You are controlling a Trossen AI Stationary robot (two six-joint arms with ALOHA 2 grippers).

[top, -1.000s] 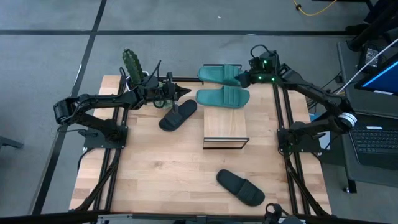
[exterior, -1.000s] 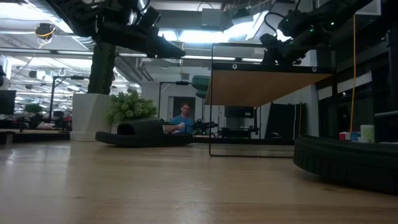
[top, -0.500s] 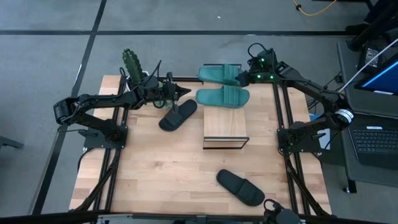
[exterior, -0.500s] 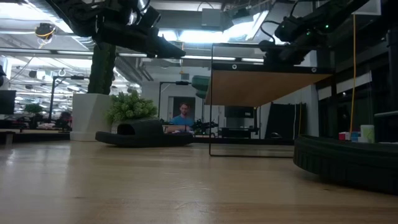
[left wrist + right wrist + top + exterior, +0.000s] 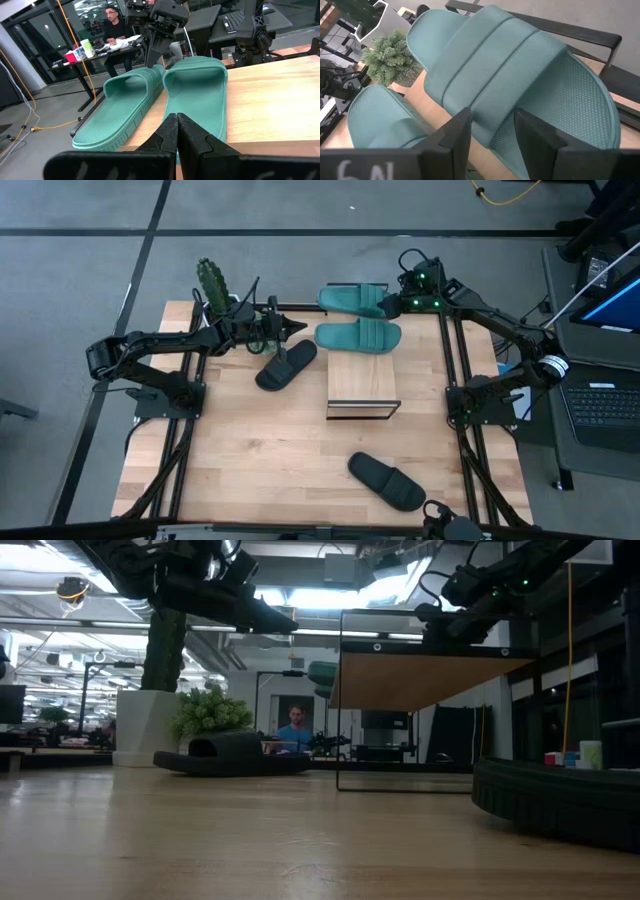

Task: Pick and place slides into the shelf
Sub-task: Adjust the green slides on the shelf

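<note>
Right gripper poised over the far teal slide at the table's back edge.

In the high view the right gripper, fingers parted, hangs at the 3 o'clock end of the far teal slide, whose long axis runs 9 to 3; its wrist view shows the strap between the spread fingers. The near teal slide lies at the shelf's 12 o'clock end. The left gripper, fingers pressed together and empty, waits at 9 o'clock of both, above a black slide; another black slide lies at 6 o'clock.
</note>
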